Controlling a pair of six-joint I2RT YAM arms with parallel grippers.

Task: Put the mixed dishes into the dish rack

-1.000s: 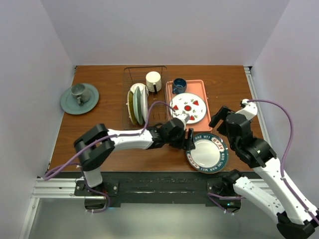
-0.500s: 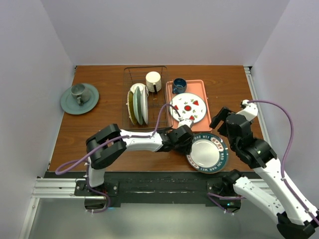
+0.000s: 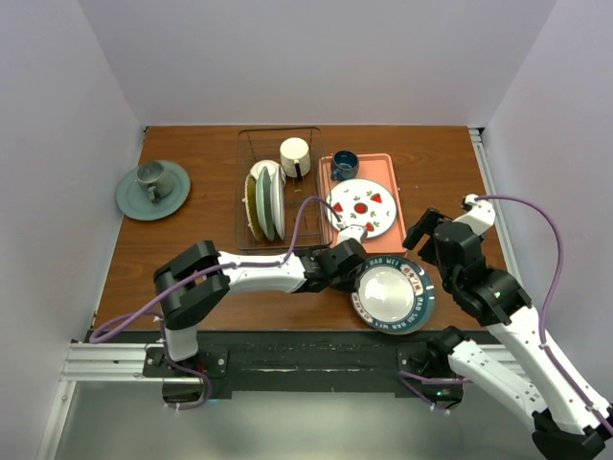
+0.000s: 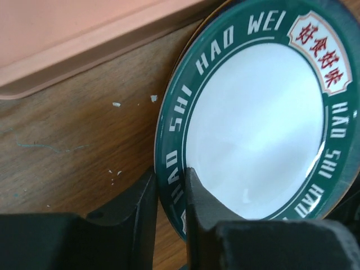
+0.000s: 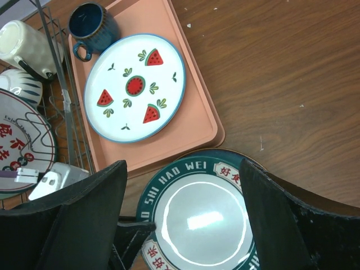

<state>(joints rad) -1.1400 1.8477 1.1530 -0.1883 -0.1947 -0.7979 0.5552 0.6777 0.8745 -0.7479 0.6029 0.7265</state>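
Two fingers [image 4: 198,202] of the left gripper [image 4: 169,181] are pinched narrow on the teal plate [image 4: 253,124], with its rim between them. I'd call this the grab step. The plate sits on the table [image 3: 192,259], just beside the tray [image 3: 324,171] and near the rack [image 3: 278,129]. The next move looks like lifting it, tipping it on edge and slotting it beside the plates standing in there. The right gripper [image 5: 183,169] hangs wide open above, holding nothing.
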